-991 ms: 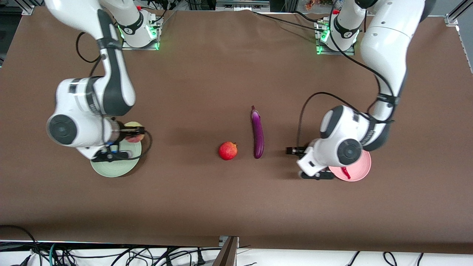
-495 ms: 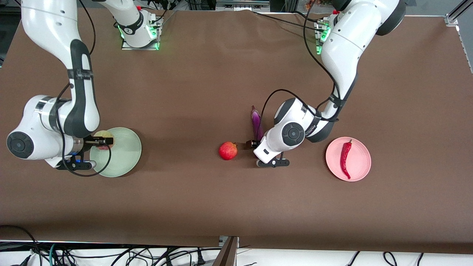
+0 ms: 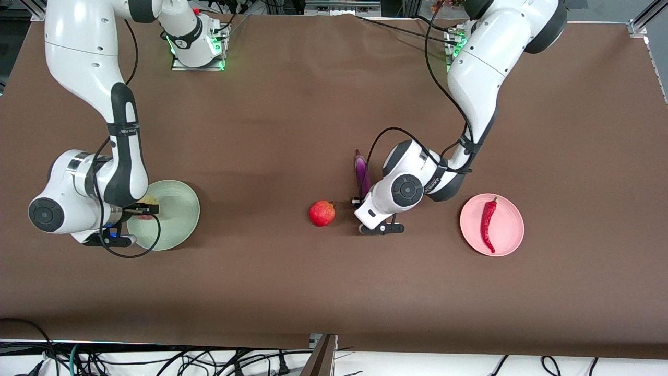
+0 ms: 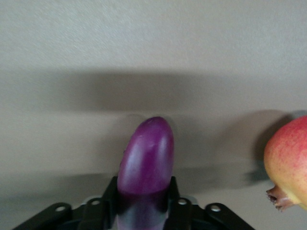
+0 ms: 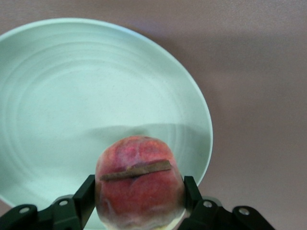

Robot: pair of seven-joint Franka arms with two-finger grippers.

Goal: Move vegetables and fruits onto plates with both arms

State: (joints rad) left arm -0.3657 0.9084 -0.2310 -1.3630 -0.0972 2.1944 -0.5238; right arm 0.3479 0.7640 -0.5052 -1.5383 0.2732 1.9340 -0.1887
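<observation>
One item is found delivered: the red chili pepper (image 3: 488,223) lies on the pink plate (image 3: 509,243), toward the left arm's end of the table.

The peach (image 5: 140,181) is held pinched between the fingers of the right gripper (image 5: 139,199), over the rim of the pale green plate (image 3: 180,209) at the right arm's end of the table. In the right wrist view it is seen clear of the plate surface, so this transfer is judged not yet complete.

The eggplant (image 4: 146,167) is seen between the fingers of the left gripper (image 4: 144,203), which are pressed against its sides near the rounded end. In the front view its stem end is seen on the brown table (image 3: 292,292); it is judged gripped but not yet lifted.

The pomegranate (image 3: 322,213) is noted untouched on the table, just beside the left gripper, toward the right arm's end.

Remaining: release of the peach, carriage of the eggplant, and transfer of the pomegranate.
</observation>
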